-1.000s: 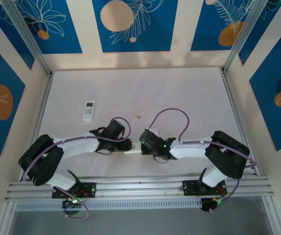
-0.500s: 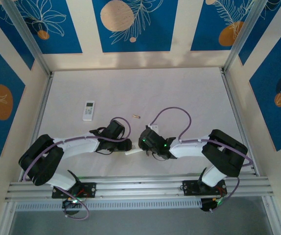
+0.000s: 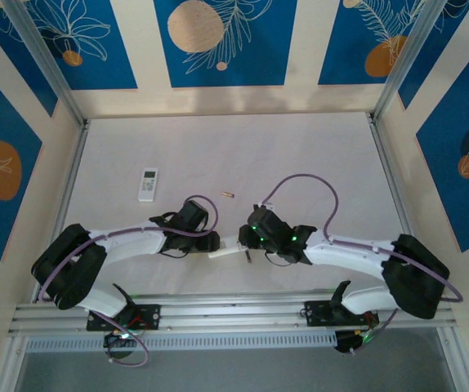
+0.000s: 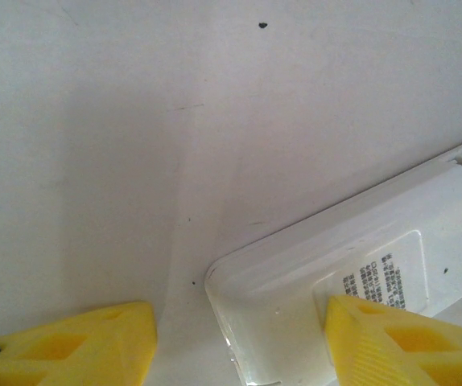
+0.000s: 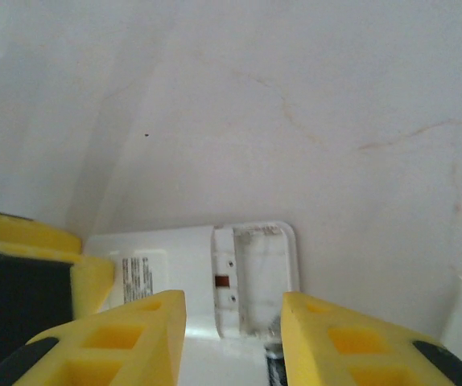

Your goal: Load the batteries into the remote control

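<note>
Fingers (image 5: 126, 338) of the right gripper (image 5: 233, 322) stand apart over the remote control (image 5: 167, 265), clamped on nothing. The remote control lies back-up on the table (image 3: 218, 147) between the two arms. Its long axis runs left to right in the top view, and the open battery compartment (image 5: 255, 277) is at the end toward the right arm. One dark battery (image 5: 273, 355) shows between the right fingers, just beside the compartment's near edge; which way it points cannot be told. The left gripper (image 4: 235, 338) is spread too, one finger (image 4: 400, 342) over the remote control's labelled end, the other apart from it above the table. A loose battery (image 3: 227, 194) lies farther out, long axis left to right, near a second remote (image 3: 149, 184) lying face-up, lengthways away from the arms.
</note>
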Robot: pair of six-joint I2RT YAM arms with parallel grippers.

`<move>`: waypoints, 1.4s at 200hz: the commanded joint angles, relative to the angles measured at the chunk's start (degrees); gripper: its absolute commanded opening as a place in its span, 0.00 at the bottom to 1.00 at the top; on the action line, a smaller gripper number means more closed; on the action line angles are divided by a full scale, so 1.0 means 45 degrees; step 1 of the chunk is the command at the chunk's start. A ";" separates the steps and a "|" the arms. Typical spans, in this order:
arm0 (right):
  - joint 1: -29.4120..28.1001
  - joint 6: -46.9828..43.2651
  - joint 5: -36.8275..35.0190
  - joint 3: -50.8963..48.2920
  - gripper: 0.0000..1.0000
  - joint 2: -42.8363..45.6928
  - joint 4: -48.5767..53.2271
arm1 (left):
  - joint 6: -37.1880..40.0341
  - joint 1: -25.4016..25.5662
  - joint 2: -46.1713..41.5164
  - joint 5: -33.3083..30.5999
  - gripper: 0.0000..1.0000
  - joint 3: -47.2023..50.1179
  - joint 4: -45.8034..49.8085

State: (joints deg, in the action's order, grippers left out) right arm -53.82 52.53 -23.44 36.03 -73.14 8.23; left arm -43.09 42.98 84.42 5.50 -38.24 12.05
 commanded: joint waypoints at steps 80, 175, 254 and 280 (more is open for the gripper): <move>0.0066 -0.0469 0.2750 0.1145 0.36 -0.1377 0.2918 | 0.0103 -0.0049 0.0718 -0.0166 0.60 -0.0024 -0.0811; -0.0062 -0.0351 0.2750 0.1439 0.26 -0.2665 0.3090 | 0.0065 -0.0057 0.0781 -0.0186 0.60 0.0065 -0.0841; -0.0338 -0.0319 0.2527 0.1743 0.18 -0.3248 0.3360 | 0.0022 -0.0059 0.0751 -0.0205 0.60 0.0099 -0.0843; -0.0371 -0.0308 0.2322 0.1984 0.16 -0.2737 0.3826 | 0.0021 -0.0057 0.0749 -0.0187 0.60 0.0092 -0.0804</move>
State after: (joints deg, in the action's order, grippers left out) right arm -55.02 51.11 -12.05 43.05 -87.09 22.76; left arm -43.11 42.98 84.60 5.52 -38.70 12.69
